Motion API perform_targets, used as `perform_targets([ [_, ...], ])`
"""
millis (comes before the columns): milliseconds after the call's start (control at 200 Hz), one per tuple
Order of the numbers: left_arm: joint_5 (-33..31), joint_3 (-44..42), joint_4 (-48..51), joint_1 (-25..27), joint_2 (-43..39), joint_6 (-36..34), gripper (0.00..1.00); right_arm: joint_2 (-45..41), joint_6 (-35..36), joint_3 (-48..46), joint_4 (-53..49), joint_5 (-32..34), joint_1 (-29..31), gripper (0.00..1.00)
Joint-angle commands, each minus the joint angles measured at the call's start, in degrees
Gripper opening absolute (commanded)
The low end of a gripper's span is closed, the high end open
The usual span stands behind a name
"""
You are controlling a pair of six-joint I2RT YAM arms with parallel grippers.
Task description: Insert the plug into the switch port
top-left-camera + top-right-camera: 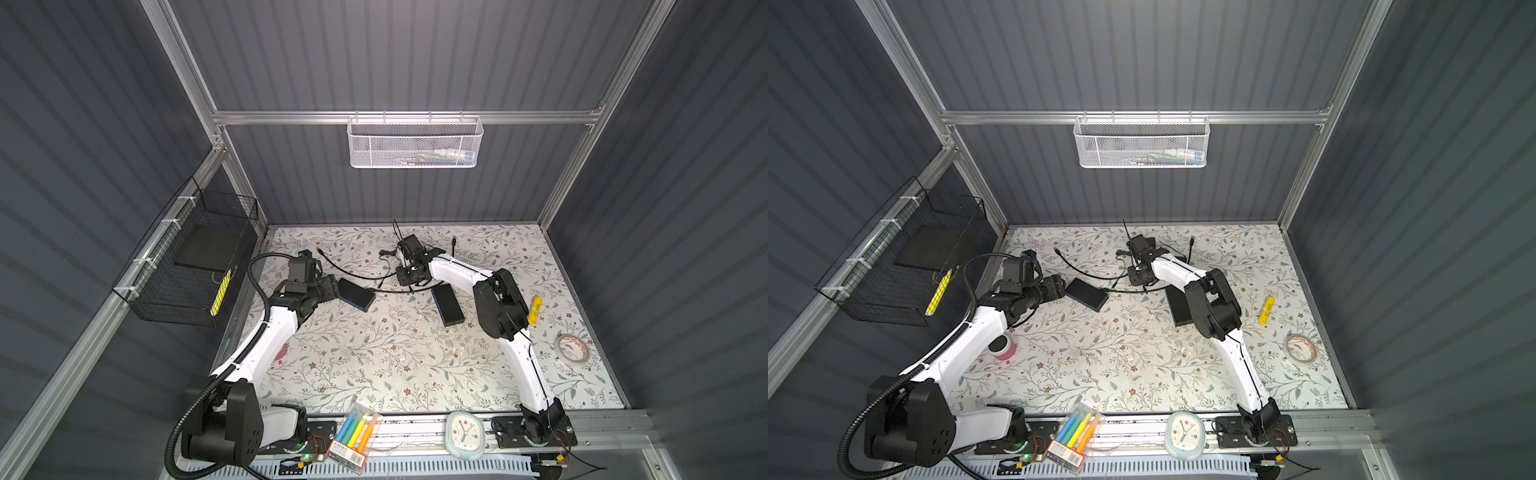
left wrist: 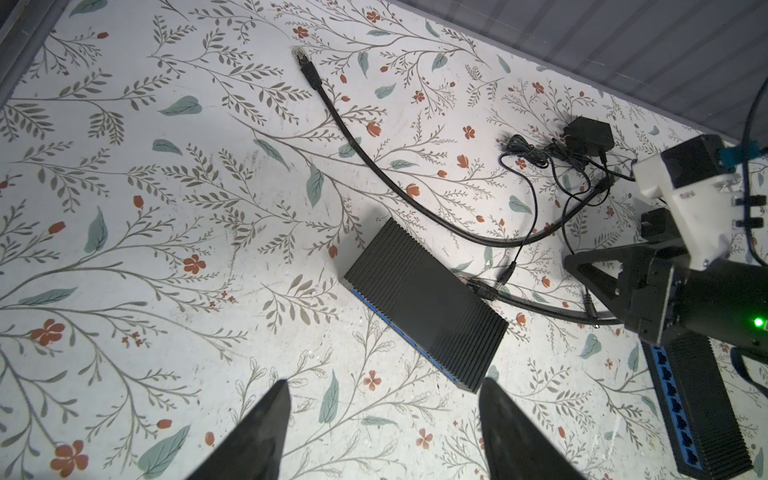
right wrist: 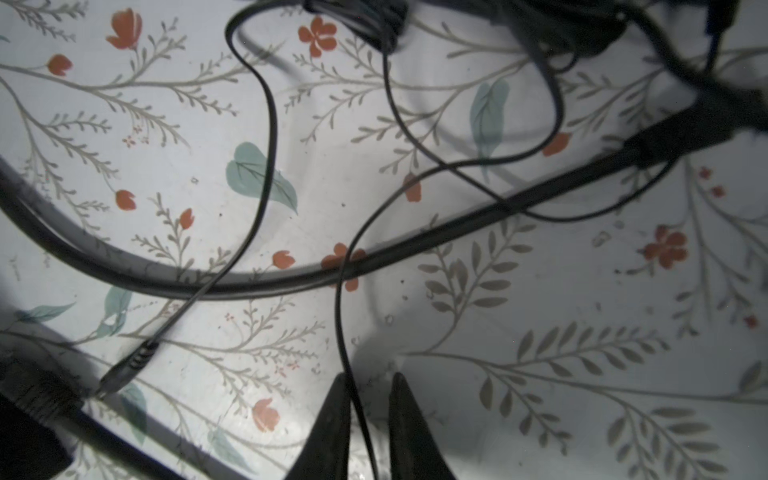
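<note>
**kev:** Starting at the bottom edge of both top views, a marker pack point(image 1: 353, 432) and a little clock point(image 1: 465, 434) sit on the front rail point(image 1: 411, 430). Further in, on the floral worktop point(image 1: 374, 365), there's a tape roll point(image 1: 572, 348) at right.

**jo:** And the switches?

**kev:** Two black ones mid-frame, the left switch point(image 1: 356, 294) and the right switch point(image 1: 448, 305), well apart. The left end effector point(image 2: 384, 386) hovers near the left switch, fingers spread wide, nothing in them.

**jo:** Plug?

**kev:** The plug point(image 2: 505, 274) lies loose on the worktop just beside the left switch's far edge. The right end effector point(image 3: 370, 382) sits low just past the right switch, nearly closed around a thin cord point(image 3: 337, 307). Can't tell if it's actually pinching it, or if that's the plug's own cord. The adapter point(image 2: 588, 133) sits furthest back.
</note>
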State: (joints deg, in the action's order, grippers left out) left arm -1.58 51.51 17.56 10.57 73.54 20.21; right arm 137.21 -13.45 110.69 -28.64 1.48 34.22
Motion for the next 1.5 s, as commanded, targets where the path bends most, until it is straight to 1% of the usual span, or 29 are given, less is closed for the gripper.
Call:
perform_targets([
  [0, 0.62, 0.97, 1.94, 0.07, -1.16, 0.45, 0.72, 2.17, -0.42, 2.39, -3.25, 1.61, 0.21, 0.14],
  [175, 0.77, 1.07, 1.78, 0.11, -1.20, 0.62, 0.72, 1.00, -1.38, 2.43, -3.02, 0.45, 0.02, 0.00],
  [335, 1.58, 1.11, 1.68, 0.07, -1.32, 1.06, 0.71, -3.95, -1.99, 1.24, -2.28, -1.67, -0.90, 0.00],
  [460, 1.59, 0.60, 1.51, 0.07, -2.46, 1.20, 0.71, -10.26, -0.22, 0.59, -2.03, -2.13, -1.58, 0.00],
  [645, 2.58, -0.16, 0.22, 0.07, -3.05, 2.02, 0.71, -19.22, 2.43, 0.31, -1.97, -1.15, -2.18, 0.00],
  [765, 3.33, -0.43, -0.43, 0.07, -2.96, 2.38, 0.71, -24.25, 4.02, -0.82, -1.64, 0.68, -2.23, 0.00],
  [916, 4.11, -0.53, -1.13, 0.07, -3.05, 2.73, 0.70, -28.00, 6.37, -2.30, 0.47, 1.96, -2.27, 0.00],
  [1066, 4.74, -0.48, -0.88, 0.14, -3.73, 2.82, 0.70, -29.37, 9.67, 3.09, -3.40, 7.49, -2.75, 0.00],
  [1246, 5.48, -0.81, -1.47, 0.15, -3.89, 2.56, 0.69, -34.31, 13.24, 7.61, -5.59, 12.02, -5.20, 0.00],
  [1396, 6.81, -0.88, -3.09, 0.42, -2.76, 3.24, 0.69, -35.69, 15.25, 16.55, -10.24, 13.95, -8.38, 0.00],
  [1496, 7.24, -0.66, -3.89, 0.75, -2.00, 3.52, 0.68, -36.25, 17.58, 22.03, -11.70, 16.92, -10.06, 0.00],
])
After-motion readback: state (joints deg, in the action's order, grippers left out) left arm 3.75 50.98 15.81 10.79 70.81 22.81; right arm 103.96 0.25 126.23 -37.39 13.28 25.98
